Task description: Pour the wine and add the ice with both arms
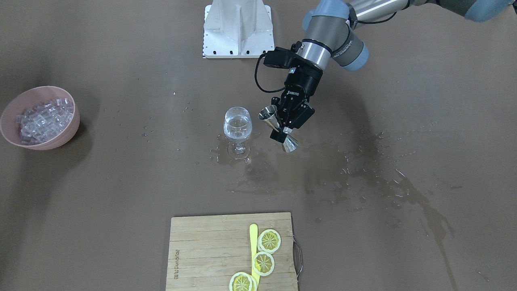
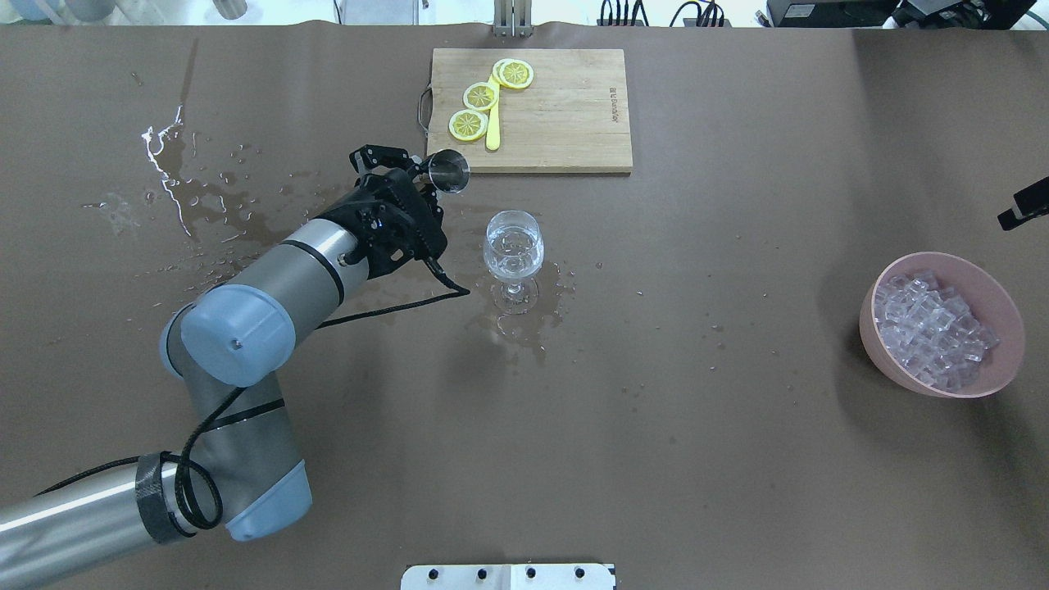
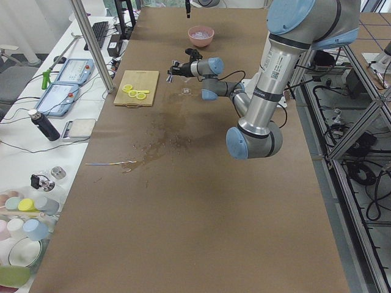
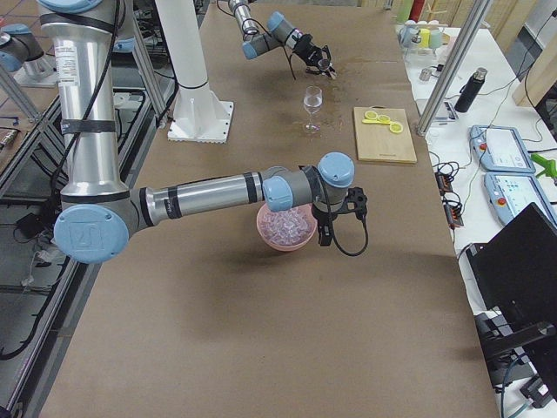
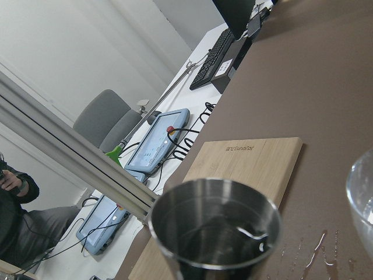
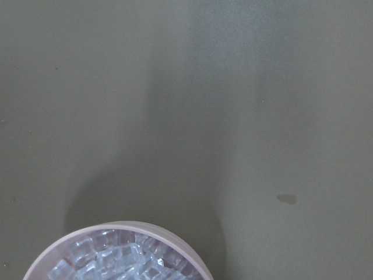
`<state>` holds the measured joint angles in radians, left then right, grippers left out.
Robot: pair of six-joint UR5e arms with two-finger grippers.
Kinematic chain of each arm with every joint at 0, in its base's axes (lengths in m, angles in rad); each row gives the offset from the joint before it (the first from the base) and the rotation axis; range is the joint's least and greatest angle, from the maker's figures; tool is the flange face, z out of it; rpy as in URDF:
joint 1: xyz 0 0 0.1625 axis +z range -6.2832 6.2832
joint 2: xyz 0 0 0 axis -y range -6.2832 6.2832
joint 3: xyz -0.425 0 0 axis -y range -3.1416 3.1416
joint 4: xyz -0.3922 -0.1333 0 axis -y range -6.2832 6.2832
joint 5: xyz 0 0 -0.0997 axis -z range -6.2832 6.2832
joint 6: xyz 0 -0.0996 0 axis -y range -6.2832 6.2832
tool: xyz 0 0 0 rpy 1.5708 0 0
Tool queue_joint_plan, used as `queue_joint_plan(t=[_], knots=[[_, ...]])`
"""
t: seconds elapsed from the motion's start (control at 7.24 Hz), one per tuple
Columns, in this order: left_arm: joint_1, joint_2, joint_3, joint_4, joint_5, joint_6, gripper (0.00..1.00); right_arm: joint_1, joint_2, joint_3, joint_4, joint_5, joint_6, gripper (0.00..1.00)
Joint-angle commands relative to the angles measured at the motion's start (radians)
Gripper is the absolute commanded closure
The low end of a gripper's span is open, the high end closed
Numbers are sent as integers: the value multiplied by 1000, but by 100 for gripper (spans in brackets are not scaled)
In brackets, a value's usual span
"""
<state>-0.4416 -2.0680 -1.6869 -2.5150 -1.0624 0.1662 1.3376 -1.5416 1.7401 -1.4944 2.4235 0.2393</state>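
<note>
My left gripper [image 1: 282, 128] is shut on a steel jigger [image 1: 278, 127], held tilted well above the table beside the wine glass [image 1: 238, 129]. The overhead view shows the jigger [image 2: 449, 170] left of and beyond the glass [image 2: 514, 254]. The glass stands upright with clear wine [image 1: 237, 130] in it. The left wrist view looks into the jigger [image 5: 215, 224], with a few drops inside. Ice cubes [image 2: 934, 328] fill a pink bowl [image 2: 870, 299] at the table's right. My right gripper [image 4: 335, 216] hangs beside the bowl; only a black tip [image 2: 1020, 209] shows overhead, and the gripper is open.
A wooden cutting board [image 2: 565, 123] with three lemon slices [image 2: 469, 124] and a yellow utensil [image 2: 493, 123] lies beyond the glass. Spilled liquid [image 1: 383, 178] wets the table around the glass and towards my left. The white base block [image 1: 237, 28] stands at the robot's edge.
</note>
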Motion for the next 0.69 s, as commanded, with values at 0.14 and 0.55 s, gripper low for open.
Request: queue_joint_plan(t=[0.14,0.55], knots=[[60,-55,-2,101,119,114,100,2,0,-1,-1,0,0,0],[60,-80,1,137,153,291,100,6,0,-1,-1,2,0,0]])
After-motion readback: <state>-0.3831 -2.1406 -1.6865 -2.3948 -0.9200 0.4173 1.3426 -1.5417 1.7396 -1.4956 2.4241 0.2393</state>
